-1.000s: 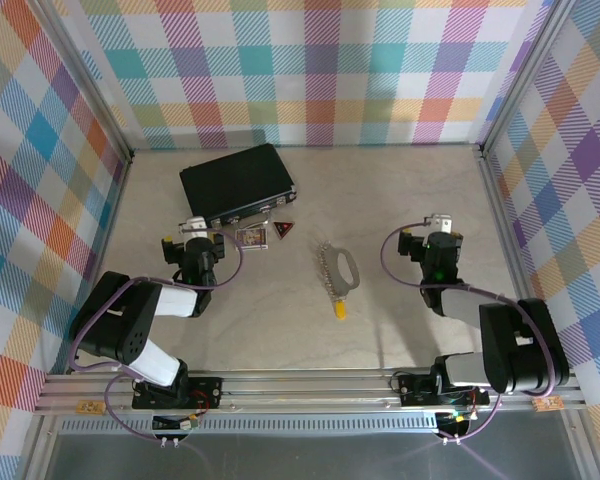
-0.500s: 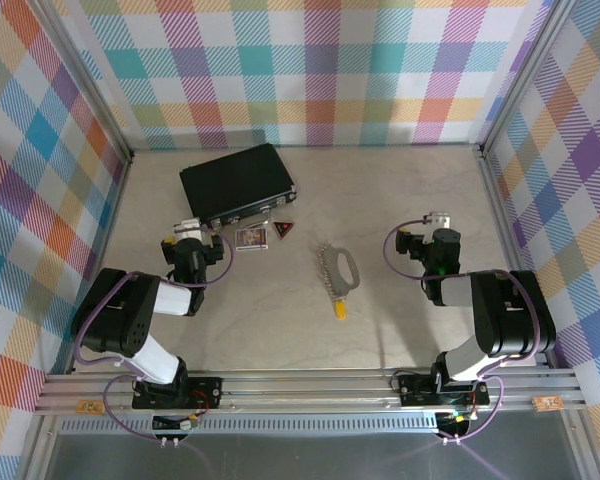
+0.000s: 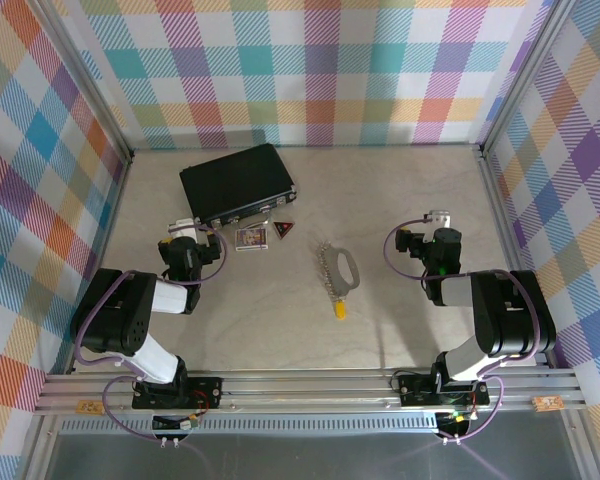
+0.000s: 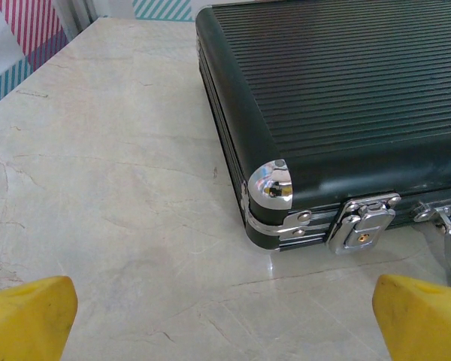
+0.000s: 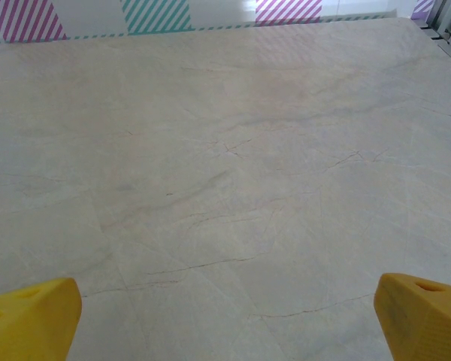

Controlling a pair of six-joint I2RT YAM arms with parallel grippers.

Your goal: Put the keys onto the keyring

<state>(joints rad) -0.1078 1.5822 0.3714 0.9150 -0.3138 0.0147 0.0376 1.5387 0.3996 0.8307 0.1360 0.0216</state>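
In the middle of the table [image 3: 400,190], between the two arms, lies the keyring [image 3: 345,268], a flat grey oval loop with its short linked chain [image 3: 326,264] running along its left side. At its near end sits one key [image 3: 338,309] with a yellow head, its blade pointing up toward the loop. The key touches the ring or lies just beside it, but the overhead view is too small to tell whether the blade is threaded onto the loop or only rests against it. I can make out only this one yellow head.

Further left and toward the back are a red-and-black triangular tag [image 3: 282,231], a small picture card [image 3: 250,236] and, behind them, a black ribbed case [image 3: 238,183] with chrome corners and latches.

The left gripper [image 3: 187,228] is well apart from the keyring, facing the near corner of the case, its yellow fingers [image 4: 26,316] spread wide with nothing between them. The right gripper [image 3: 439,219] is also well away, off to the right over bare table, its fingers [image 5: 425,316] spread just as wide and empty.

As I judge it, neither arm is working on the key or the ring. Either the threading is not begun, or the single key is already on. If it is loose, the whole job of lifting the ring and feeding the key on is left.
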